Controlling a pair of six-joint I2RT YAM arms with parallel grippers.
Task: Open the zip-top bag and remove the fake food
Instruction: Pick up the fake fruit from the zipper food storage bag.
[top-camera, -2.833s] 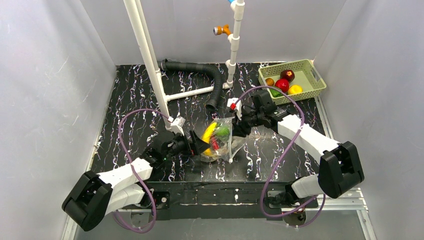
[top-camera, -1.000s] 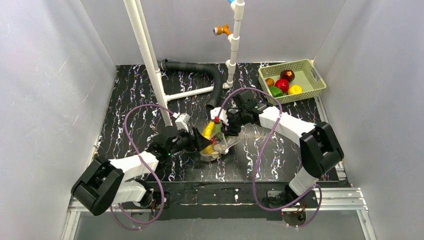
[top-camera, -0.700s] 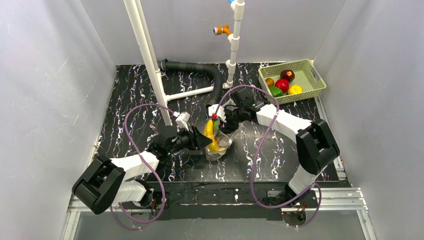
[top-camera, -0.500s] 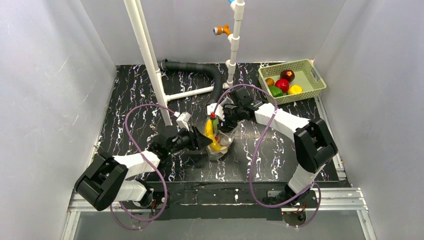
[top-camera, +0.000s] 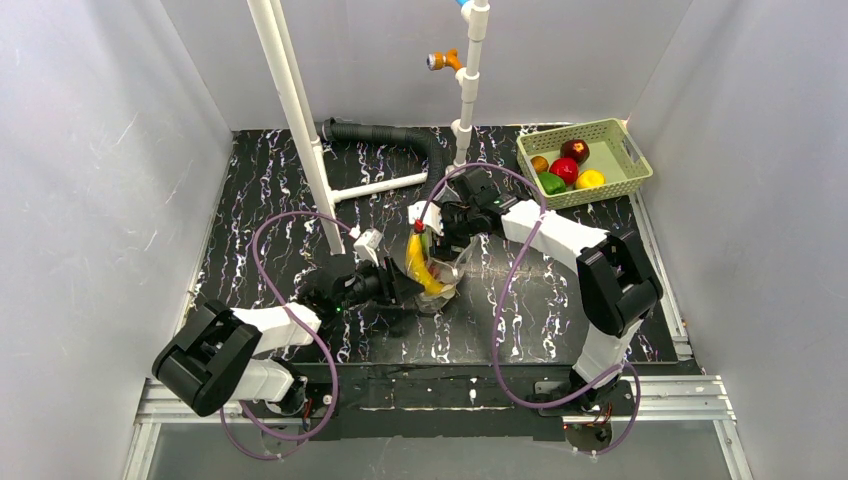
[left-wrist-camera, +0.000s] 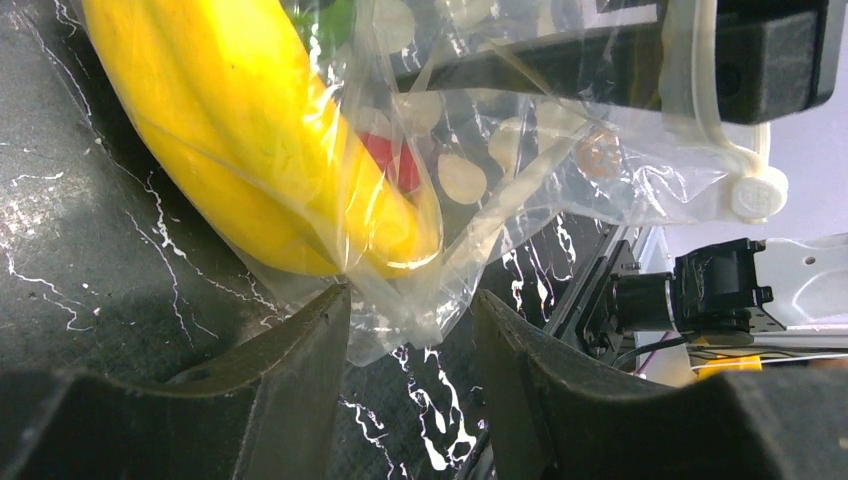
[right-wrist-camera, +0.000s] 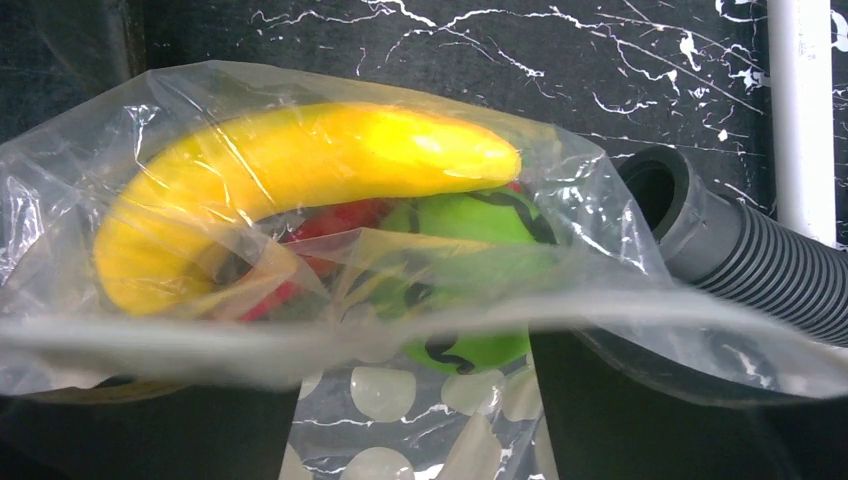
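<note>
Dotted zip-top bag (right-wrist-camera: 440, 400) around yellow banana (right-wrist-camera: 300, 165)

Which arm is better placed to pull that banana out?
Right, probably: the right fingers stand spread at the zipper end of the zip-top bag, facing the banana. The left fingers straddle its closed bottom corner.

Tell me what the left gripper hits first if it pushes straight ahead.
The bag: its lower corner sits between the open fingers of the left gripper. Right behind the plastic lies the banana, probably the first solid thing, though depth is hard to judge.
</note>
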